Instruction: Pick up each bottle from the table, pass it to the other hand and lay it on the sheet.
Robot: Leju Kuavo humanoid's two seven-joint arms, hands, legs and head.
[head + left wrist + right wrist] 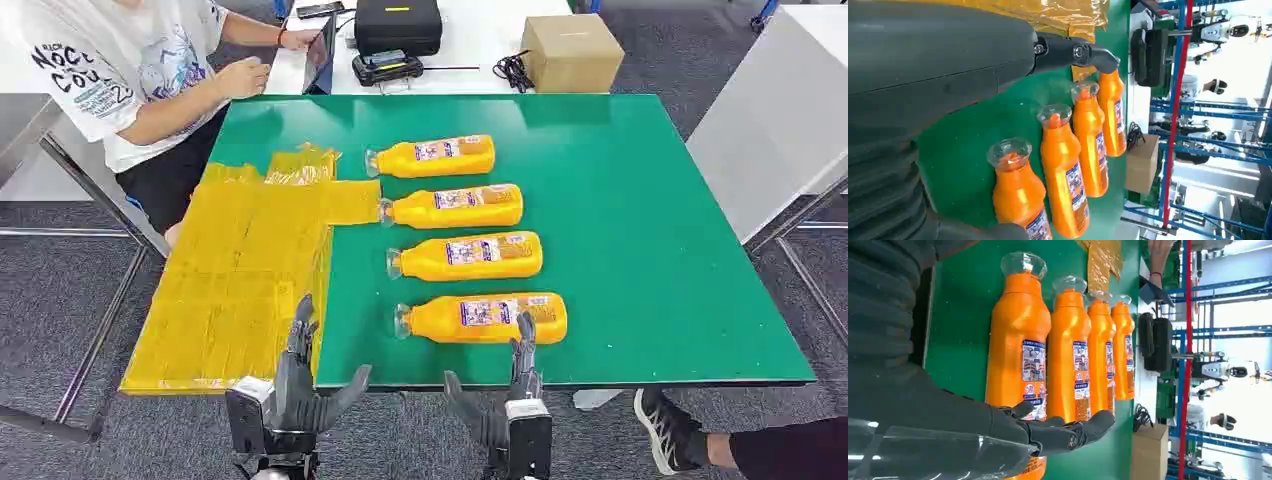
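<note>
Robot lab: blue racking (1184, 365), equipment.

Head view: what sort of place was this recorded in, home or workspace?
Probably a robotics lab or test workspace: a green table with orange bottles lined up, blue metal racks behind, and a person working at a neighbouring white desk.

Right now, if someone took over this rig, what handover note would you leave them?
Left hand: open, holding nothing, at the table's near edge by the sheet.
Right hand: open, holding nothing, just short of the nearest bottle.
All four bottles lie in a row on the green table, caps toward the sheet.
Done: nothing on the sheet.
Left: pick, pass and lay all four.
</note>
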